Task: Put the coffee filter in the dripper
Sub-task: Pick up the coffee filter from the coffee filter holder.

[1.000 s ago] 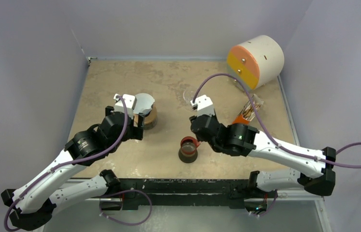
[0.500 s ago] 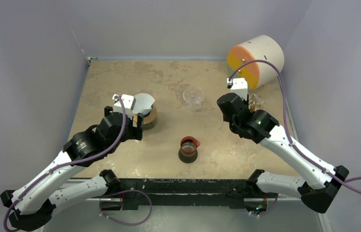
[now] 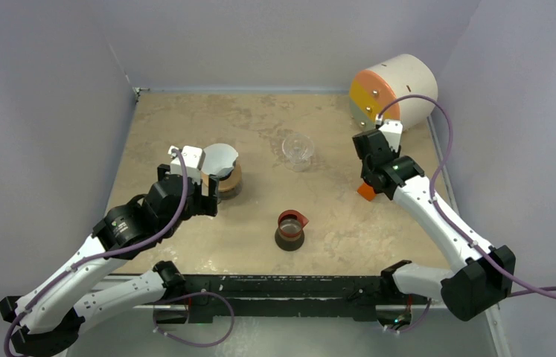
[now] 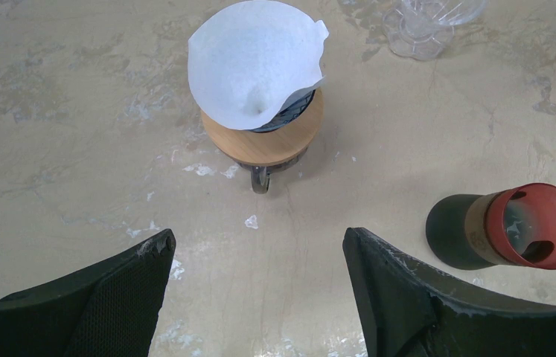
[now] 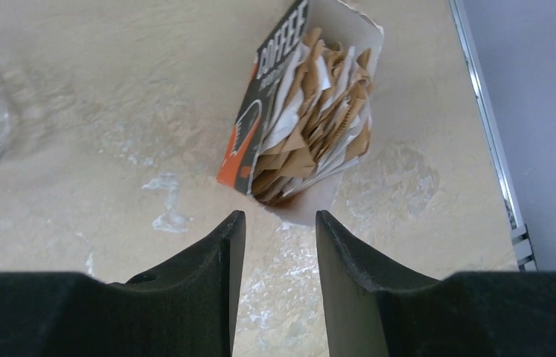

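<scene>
The white coffee filter sits opened out in the dripper, of which only a dark ribbed edge shows under the paper. The dripper rests on a tan wooden ring. In the top view the filter lies just beyond my left gripper. My left gripper hangs open, short of the ring, with nothing between its fingers. My right gripper is open with a narrow gap and holds nothing. It hovers just short of an orange box of paper filters.
A clear glass cup stands at mid table. A dark pitcher with a red top stands near the front. A big white and orange cylinder lies at the back right. The table's right edge runs close to the box.
My right arm has swung from the middle of the table to the right, over the filter box, and its jaws have narrowed slightly. The left arm has hardly moved.
</scene>
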Controlling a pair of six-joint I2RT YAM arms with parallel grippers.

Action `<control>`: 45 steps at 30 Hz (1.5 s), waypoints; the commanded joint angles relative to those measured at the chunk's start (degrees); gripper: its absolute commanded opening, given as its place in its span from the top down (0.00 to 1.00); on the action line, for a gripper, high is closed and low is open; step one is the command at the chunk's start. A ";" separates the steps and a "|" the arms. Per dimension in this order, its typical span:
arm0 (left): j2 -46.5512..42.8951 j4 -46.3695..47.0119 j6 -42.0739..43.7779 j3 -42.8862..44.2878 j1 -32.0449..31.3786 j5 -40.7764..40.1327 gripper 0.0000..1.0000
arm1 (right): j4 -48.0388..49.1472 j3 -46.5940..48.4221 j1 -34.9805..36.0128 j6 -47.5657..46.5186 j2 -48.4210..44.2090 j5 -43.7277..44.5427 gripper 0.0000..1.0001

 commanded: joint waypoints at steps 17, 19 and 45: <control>-0.22 1.18 0.48 0.37 0.27 0.23 0.17 | 9.79 -3.14 -10.44 9.07 0.25 -5.17 0.63; -0.21 1.18 0.48 0.37 0.28 0.23 0.17 | 9.73 -3.00 -10.90 9.60 0.73 -5.19 0.65; -0.13 1.18 0.48 0.37 0.28 0.23 0.17 | 10.78 -4.93 -12.67 11.95 3.23 -5.66 0.75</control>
